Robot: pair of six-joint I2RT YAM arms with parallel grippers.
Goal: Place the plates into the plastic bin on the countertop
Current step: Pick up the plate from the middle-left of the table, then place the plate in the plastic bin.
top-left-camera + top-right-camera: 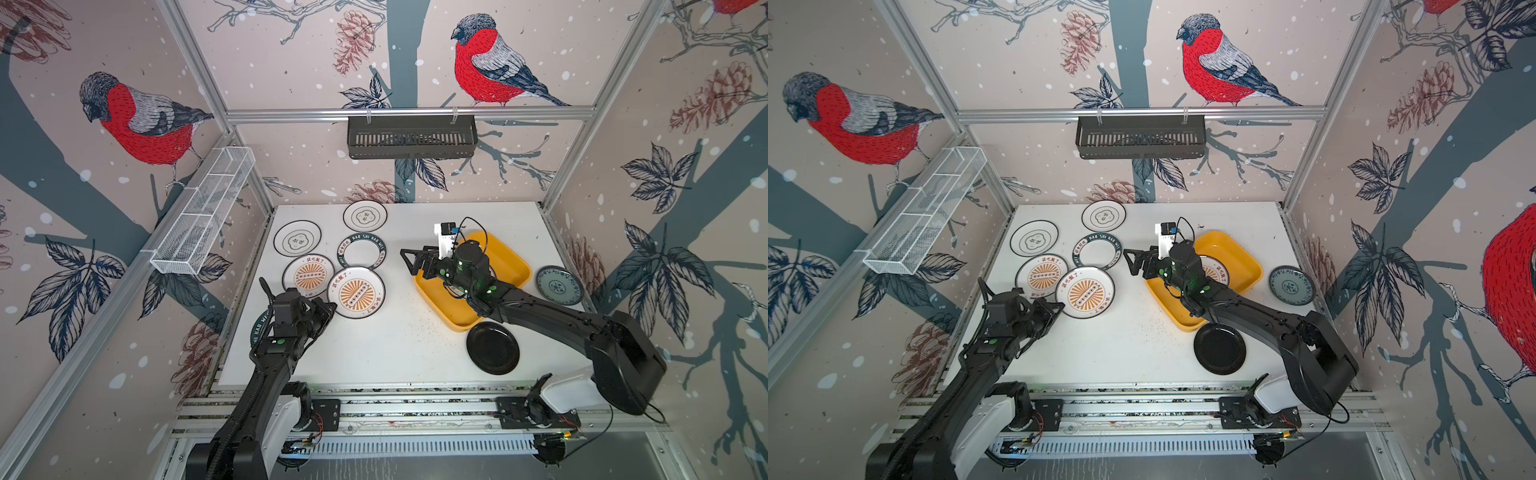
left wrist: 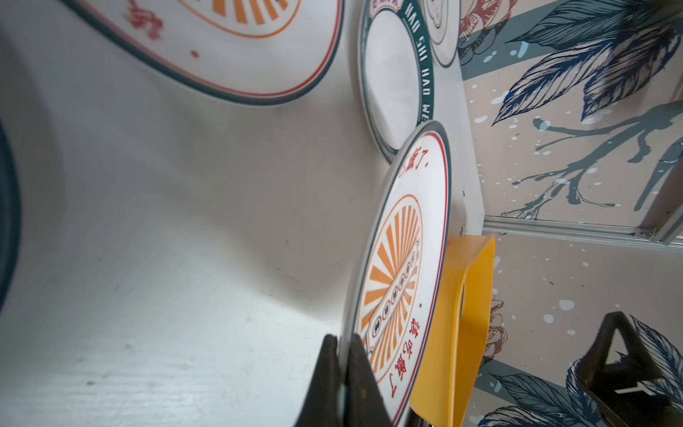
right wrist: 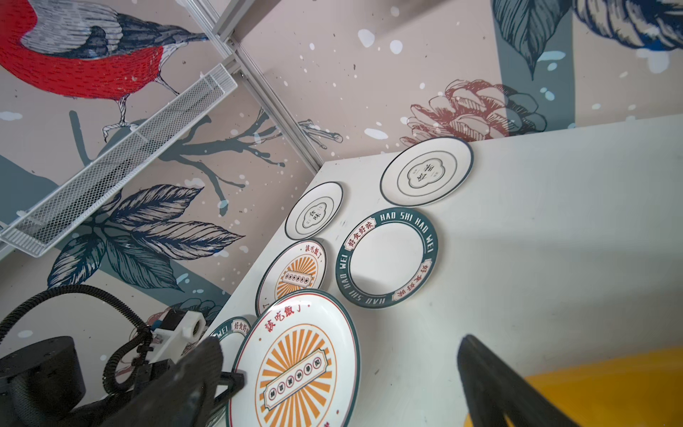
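Note:
My left gripper (image 1: 332, 308) is shut on the near rim of a white plate with an orange sunburst (image 1: 356, 292); in the left wrist view its jaws pinch that rim (image 2: 343, 355). The plate (image 3: 295, 362) overlaps a second sunburst plate (image 1: 308, 275). My right gripper (image 1: 409, 259) hangs open over the left edge of the yellow plastic bin (image 1: 511, 257), with nothing between its fingers. A sunburst plate (image 1: 1216, 270) lies in the bin, mostly behind the right arm. Two flower-outline plates (image 1: 297, 237) (image 1: 365, 215) and a lettered-rim plate (image 1: 361, 252) lie at the back left of the countertop (image 1: 395, 345).
A black plate (image 1: 493, 348) lies just in front of the bin and a blue-green plate (image 1: 559, 285) to its right. Another lettered-rim plate (image 1: 258, 328) is partly under my left arm. A white wire rack (image 1: 203, 212) and a black basket (image 1: 411, 137) hang on the walls.

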